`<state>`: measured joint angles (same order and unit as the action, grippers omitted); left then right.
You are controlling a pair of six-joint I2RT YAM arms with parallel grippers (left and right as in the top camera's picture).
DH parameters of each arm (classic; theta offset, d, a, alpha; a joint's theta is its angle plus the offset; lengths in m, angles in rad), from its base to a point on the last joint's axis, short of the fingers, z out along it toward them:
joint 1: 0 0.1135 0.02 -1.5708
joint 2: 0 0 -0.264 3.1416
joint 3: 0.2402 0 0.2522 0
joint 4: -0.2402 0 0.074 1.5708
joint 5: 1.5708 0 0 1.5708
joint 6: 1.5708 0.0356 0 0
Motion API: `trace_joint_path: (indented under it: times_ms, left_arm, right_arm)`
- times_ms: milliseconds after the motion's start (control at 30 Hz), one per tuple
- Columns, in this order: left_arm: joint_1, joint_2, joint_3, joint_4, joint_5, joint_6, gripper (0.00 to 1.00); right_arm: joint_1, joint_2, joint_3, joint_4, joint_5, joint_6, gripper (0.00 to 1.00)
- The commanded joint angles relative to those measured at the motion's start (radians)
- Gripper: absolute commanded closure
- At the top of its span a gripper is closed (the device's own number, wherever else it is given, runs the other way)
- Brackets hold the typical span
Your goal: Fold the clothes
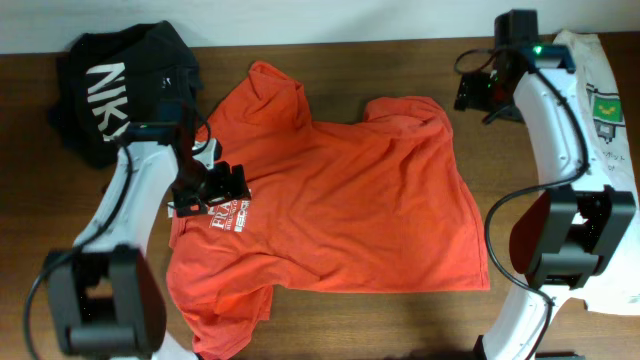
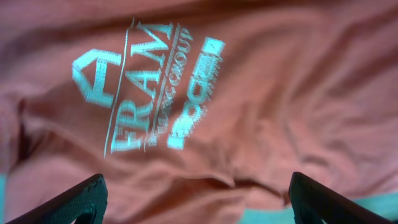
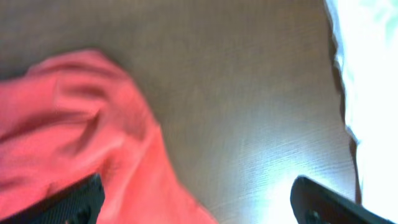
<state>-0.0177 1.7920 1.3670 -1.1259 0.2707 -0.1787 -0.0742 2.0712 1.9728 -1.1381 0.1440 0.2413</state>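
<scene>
Hovering with fingers wide and empty, the left gripper (image 2: pixel 198 199) has the lettering (image 2: pixel 149 87) of the T-shirt (image 1: pixel 350 200) just ahead of its tips, and the right gripper (image 3: pixel 198 200) has cloth beside only one finger, so folding seems unstarted and each must next pinch a hem.

I've got the brown table (image 1: pixel 400 325) carrying an orange T-shirt (image 1: pixel 350 210) spread out, black garment (image 1: pixel 110 90) far-left, white cloth (image 1: pixel 612 120) right.
</scene>
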Motion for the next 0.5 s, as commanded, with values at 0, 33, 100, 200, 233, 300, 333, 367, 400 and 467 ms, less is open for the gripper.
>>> trace_joint_path:
  times_ms: [0,33,100,200,233,300,333,367,400,467]
  left_arm:
    - [-0.002,-0.209,0.023,-0.076,-0.005,0.000,0.07]
    - [-0.002,-0.244,0.023,-0.097,-0.005,-0.013,0.07]
    - [-0.001,-0.320,0.023,-0.147,-0.015,-0.019,0.07]
    - [-0.001,-0.392,0.023,-0.255,-0.165,-0.083,0.07]
    - [-0.001,-0.405,0.023,-0.283,-0.187,-0.083,0.07]
    - [-0.001,-0.434,0.023,-0.357,-0.193,-0.118,0.07]
    - [0.000,-0.443,0.023,-0.384,-0.193,-0.150,0.06]
    - [0.007,-0.455,0.023,-0.415,-0.193,-0.185,0.04]
    - [0.018,-0.468,0.023,-0.434,-0.196,-0.184,0.04]
    - [0.048,-0.513,0.023,-0.479,-0.216,-0.184,0.04]
  right_arm:
    - [0.003,-0.130,0.069,-0.125,-0.096,0.087,0.01]
    - [0.003,-0.159,0.069,-0.153,-0.125,0.086,0.01]
    - [0.003,-0.225,0.069,-0.235,-0.179,0.086,0.01]
    - [0.003,-0.280,0.069,-0.338,-0.190,0.086,0.01]
    - [0.003,-0.290,0.068,-0.369,-0.194,0.086,0.01]
    - [0.003,-0.302,0.068,-0.474,-0.203,0.086,0.01]
    - [0.003,-0.302,0.067,-0.524,-0.203,0.086,0.01]
    - [0.003,-0.306,0.061,-0.562,-0.190,0.086,0.01]
    - [0.003,-0.320,0.041,-0.561,-0.184,0.078,0.01]
    - [0.003,-0.394,-0.035,-0.561,-0.185,0.083,0.01]
